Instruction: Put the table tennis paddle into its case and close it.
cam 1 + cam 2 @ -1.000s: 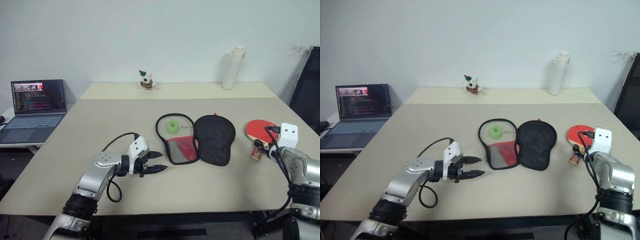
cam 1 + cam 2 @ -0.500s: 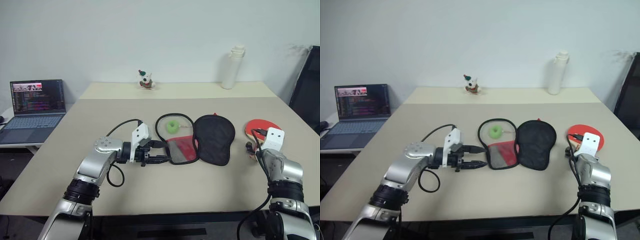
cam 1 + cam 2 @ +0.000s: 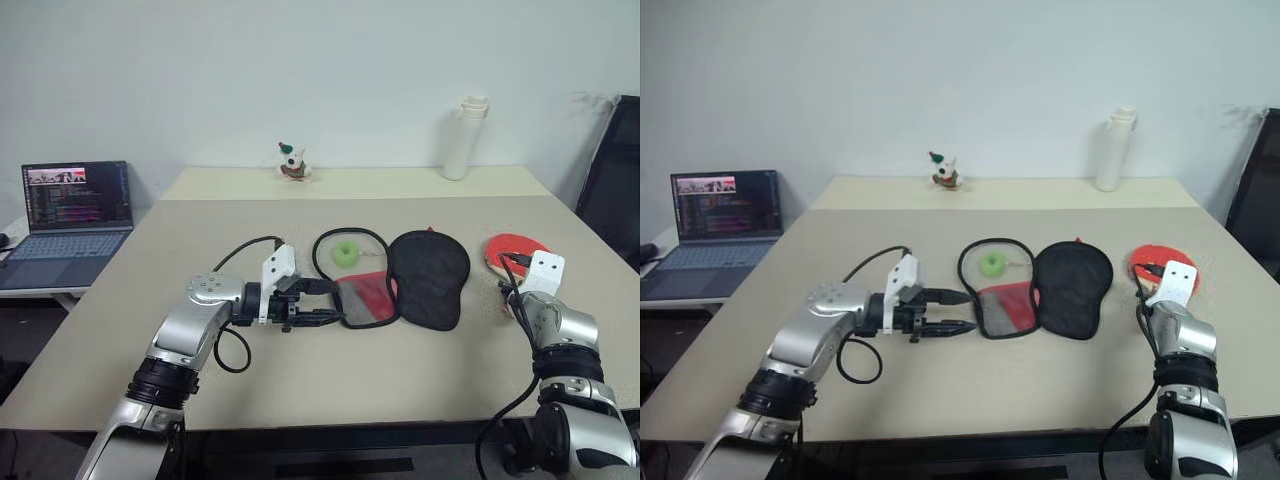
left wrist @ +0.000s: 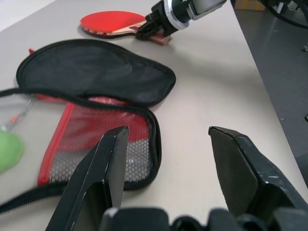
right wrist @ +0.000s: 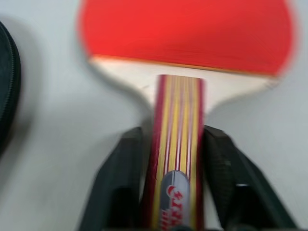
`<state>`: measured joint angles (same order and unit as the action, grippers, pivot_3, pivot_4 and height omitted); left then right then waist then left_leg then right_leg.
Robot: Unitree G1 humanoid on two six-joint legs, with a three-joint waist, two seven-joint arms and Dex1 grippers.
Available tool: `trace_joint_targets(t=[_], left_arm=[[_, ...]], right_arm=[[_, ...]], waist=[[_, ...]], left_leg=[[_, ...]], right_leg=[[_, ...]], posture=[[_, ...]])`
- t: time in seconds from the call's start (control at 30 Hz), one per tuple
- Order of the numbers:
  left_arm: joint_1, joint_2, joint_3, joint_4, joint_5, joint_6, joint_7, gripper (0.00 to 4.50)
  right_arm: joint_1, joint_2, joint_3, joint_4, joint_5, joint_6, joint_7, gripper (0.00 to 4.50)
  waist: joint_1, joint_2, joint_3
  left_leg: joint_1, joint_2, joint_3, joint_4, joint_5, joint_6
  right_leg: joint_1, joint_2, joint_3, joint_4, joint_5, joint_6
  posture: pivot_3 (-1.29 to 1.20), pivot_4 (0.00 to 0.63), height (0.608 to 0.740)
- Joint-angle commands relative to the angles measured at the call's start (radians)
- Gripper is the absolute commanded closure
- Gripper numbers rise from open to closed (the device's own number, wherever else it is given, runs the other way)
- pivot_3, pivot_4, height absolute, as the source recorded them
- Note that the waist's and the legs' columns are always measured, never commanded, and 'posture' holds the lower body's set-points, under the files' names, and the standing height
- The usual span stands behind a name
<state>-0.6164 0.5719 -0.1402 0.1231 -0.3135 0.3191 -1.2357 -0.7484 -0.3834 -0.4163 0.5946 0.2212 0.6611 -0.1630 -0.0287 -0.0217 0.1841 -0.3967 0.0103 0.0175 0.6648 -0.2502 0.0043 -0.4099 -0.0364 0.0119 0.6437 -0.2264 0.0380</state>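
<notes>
The table tennis paddle [image 3: 508, 249] lies on the table to the right of the case, red face up. My right gripper [image 5: 175, 139] is shut on its striped wooden handle [image 5: 177, 159], one black finger on each side. The case lies unzipped and spread flat at the table's middle, with its black half [image 3: 430, 275] beside the red mesh half [image 3: 360, 298]. A green ball [image 3: 346, 252] rests on the mesh half. My left gripper [image 3: 334, 303] hovers open at the case's left edge, holding nothing.
An open laptop [image 3: 72, 205] stands on a side desk at the left. A white bottle [image 3: 462, 138] and a small toy figure [image 3: 291, 161] stand at the table's far edge. A black chair [image 3: 612, 185] is at the right.
My right gripper has moved down onto the paddle's handle and its fingers have closed on it. My left gripper has risen a little and now hangs at the case's edge.
</notes>
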Motion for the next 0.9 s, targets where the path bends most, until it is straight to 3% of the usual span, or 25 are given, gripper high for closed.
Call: trace_joint_targets(t=[0.03,0.37,0.47,0.67,0.9], left_arm=[[0.001,0.013,0.03,-0.022,-0.014,-0.019,0.001,1.61],[0.024,0.021,0.032,-0.033,-0.015,-0.021,0.009,1.61],[0.035,0.022,0.032,-0.041,-0.016,-0.019,0.014,1.61],[0.049,0.019,0.033,-0.056,-0.02,-0.009,0.019,1.61],[0.047,0.008,0.023,-0.057,-0.019,-0.008,0.025,1.61]], right_arm=[[-0.003,-0.017,-0.033,-0.002,0.003,-0.042,-0.028,3.36],[0.026,-0.011,-0.026,-0.249,0.021,-0.011,-0.034,3.36],[0.072,0.013,0.011,-0.492,0.054,0.111,-0.015,3.36],[0.16,0.167,0.036,-0.84,0.132,0.369,-0.063,3.36],[0.173,0.321,0.082,-0.894,0.111,0.406,-0.105,3.36]], waist=[[0.0,0.0,0.0],[-0.003,0.002,0.001],[-0.007,0.002,0.001],[-0.008,0.002,0.001],[-0.002,0.002,0.001]], left_leg=[[0.0,0.0,0.0,0.0,0.0,0.0],[-0.007,0.0,0.008,-0.004,0.0,0.0],[-0.007,0.002,0.01,-0.004,0.0,0.001],[-0.007,0.004,0.009,-0.005,-0.001,0.001],[-0.007,0.002,0.01,-0.003,0.0,0.001]], right_leg=[[0.0,0.0,0.001,0.0,0.0,0.0],[-0.014,0.0,0.004,0.002,0.003,-0.003],[-0.015,0.001,0.005,0.002,0.003,-0.003],[-0.015,0.004,0.005,0.003,0.002,-0.001],[-0.015,0.001,0.005,0.002,0.002,0.0]], posture=[[0.0,0.15,0.74],[0.0,0.15,0.74],[0.0,0.15,0.74],[0.0,0.15,0.74],[0.0,0.15,0.74]])
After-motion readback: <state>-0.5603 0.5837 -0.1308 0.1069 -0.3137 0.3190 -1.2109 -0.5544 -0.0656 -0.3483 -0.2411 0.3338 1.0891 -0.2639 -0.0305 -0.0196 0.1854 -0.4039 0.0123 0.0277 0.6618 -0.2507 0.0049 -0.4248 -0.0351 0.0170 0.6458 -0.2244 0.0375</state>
